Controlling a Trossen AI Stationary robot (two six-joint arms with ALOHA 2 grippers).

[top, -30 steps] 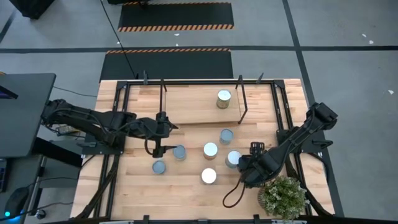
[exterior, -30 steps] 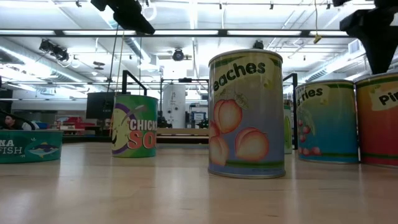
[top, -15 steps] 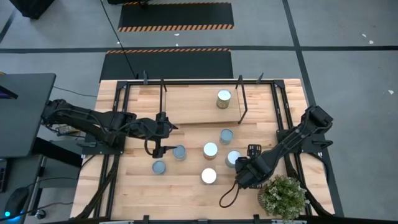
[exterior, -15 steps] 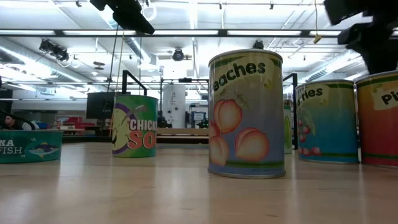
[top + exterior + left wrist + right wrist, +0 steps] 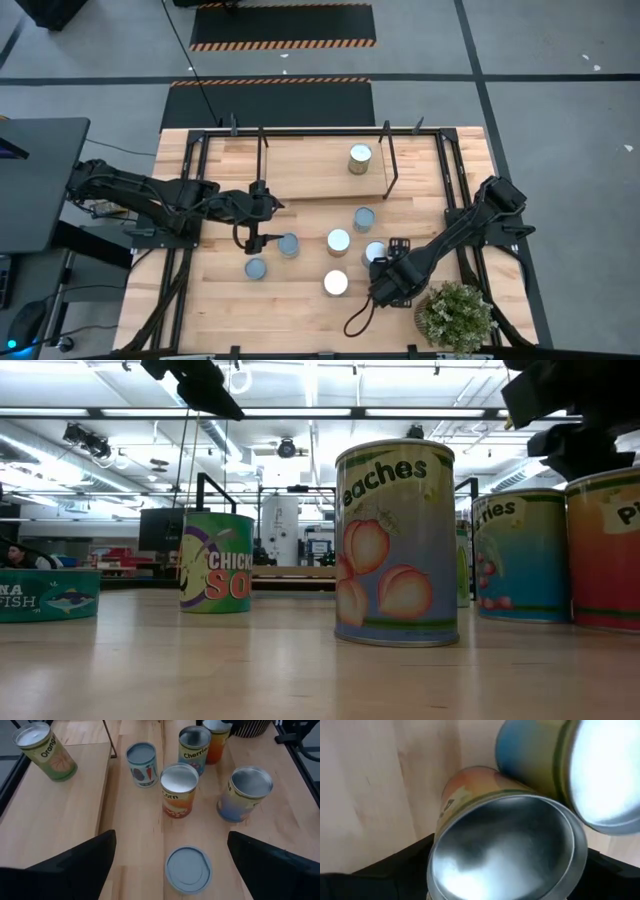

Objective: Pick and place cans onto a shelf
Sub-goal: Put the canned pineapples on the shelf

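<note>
So far: one silver-topped metal can (image 5: 360, 159) stands on the light-wood black-framed shelf (image 5: 300, 170) | six cans wait on the tabletop (image 5: 220, 300) | right tool (image 5: 385, 268) straddles an orange-sided can (image 5: 502, 850), seemingly unclosed | left tool (image 5: 256, 226) spread, empty.

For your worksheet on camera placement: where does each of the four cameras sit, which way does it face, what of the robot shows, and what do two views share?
High: overhead, straight down; both arms, the shelf.
Low: table height, level; peaches can, arm parts above.
Left wrist: past the left gripper at cans; dark fingers show.
Right wrist: right gripper close on the pineapple can.
Shared: the cherries can shows in the low view.
</note>
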